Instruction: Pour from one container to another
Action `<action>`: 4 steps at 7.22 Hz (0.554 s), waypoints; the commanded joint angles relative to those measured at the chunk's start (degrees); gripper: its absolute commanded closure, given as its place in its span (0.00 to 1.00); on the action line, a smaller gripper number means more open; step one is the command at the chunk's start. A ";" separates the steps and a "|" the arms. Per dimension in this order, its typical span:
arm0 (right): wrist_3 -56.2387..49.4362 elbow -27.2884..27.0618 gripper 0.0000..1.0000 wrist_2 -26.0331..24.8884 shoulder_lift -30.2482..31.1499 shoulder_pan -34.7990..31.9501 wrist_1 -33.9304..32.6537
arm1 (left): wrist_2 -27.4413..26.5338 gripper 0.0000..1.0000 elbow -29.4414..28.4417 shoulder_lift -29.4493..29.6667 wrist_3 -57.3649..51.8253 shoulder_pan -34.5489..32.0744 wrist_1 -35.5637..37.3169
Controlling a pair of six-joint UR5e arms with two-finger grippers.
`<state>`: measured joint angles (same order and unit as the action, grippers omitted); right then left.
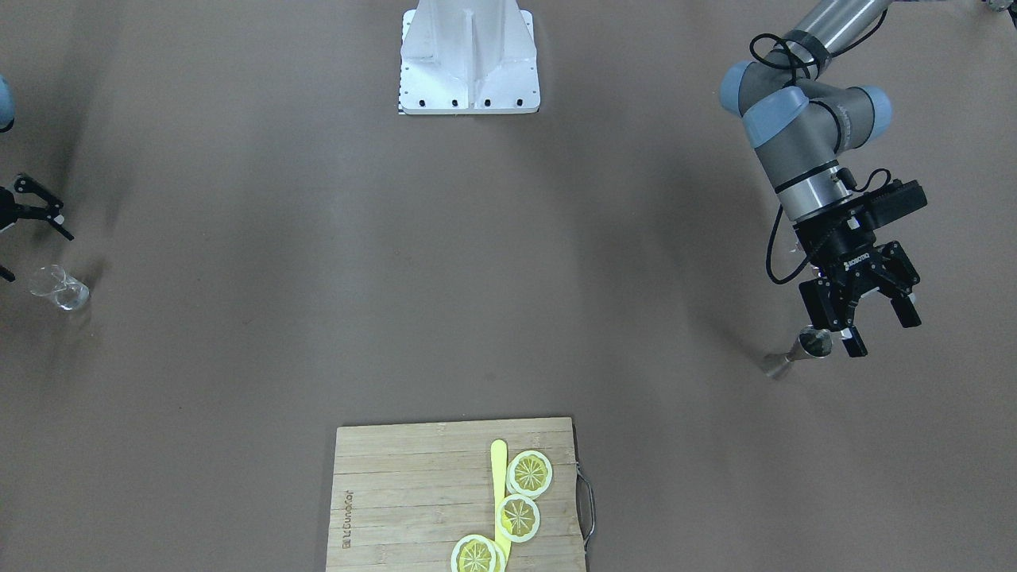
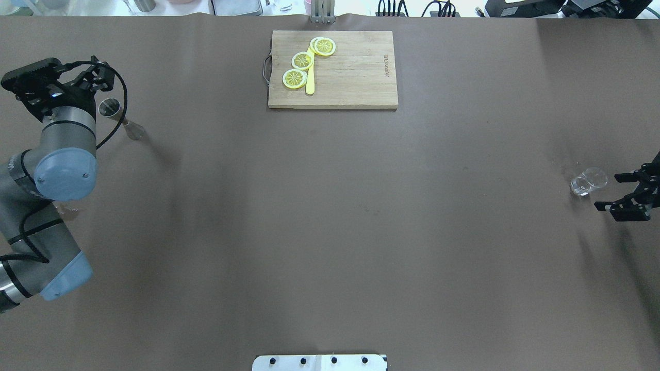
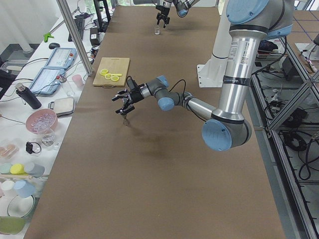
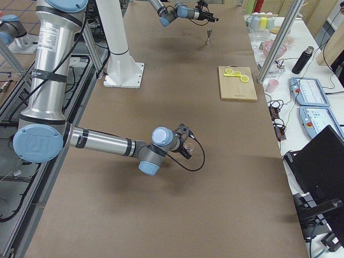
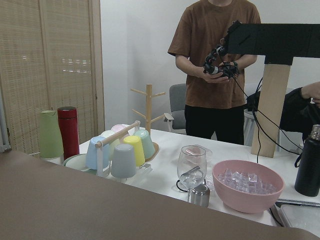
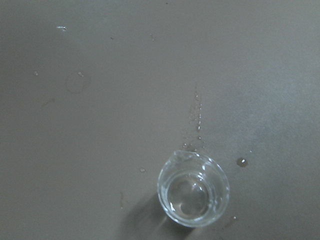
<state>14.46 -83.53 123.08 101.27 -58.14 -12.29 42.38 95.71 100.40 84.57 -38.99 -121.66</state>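
Observation:
A small steel jigger (image 1: 804,350) stands upright on the brown table near its left end, also seen in the overhead view (image 2: 110,107). My left gripper (image 1: 880,330) hangs open just above and beside it, nothing between the fingers. At the other end a small clear glass beaker (image 2: 588,181) holds a little clear liquid; the right wrist view looks straight down into the beaker (image 6: 194,189). My right gripper (image 2: 625,199) is open, close beside the beaker and apart from it. Neither wrist view shows its own fingers.
A wooden cutting board (image 2: 356,77) with lemon slices (image 2: 302,60) and a yellow knife lies at the far middle edge. Water droplets (image 6: 242,161) dot the table near the beaker. Beyond the far edge, a side table holds cups, a wine glass and a pink bowl (image 5: 247,185); a person stands there.

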 commanded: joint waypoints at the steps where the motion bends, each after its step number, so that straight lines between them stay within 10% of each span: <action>1: -0.57 0.56 0.00 -2.32 0.33 1.63 3.22 | -0.45 0.03 -1.92 0.93 0.69 0.23 0.02; 4: 0.30 9.34 0.00 -2.41 -0.37 1.63 14.38 | -6.15 0.03 -4.74 3.04 2.53 2.33 -0.07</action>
<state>14.13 -76.84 120.86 101.27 -56.56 -1.61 38.24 91.56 103.06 86.47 -37.77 -121.76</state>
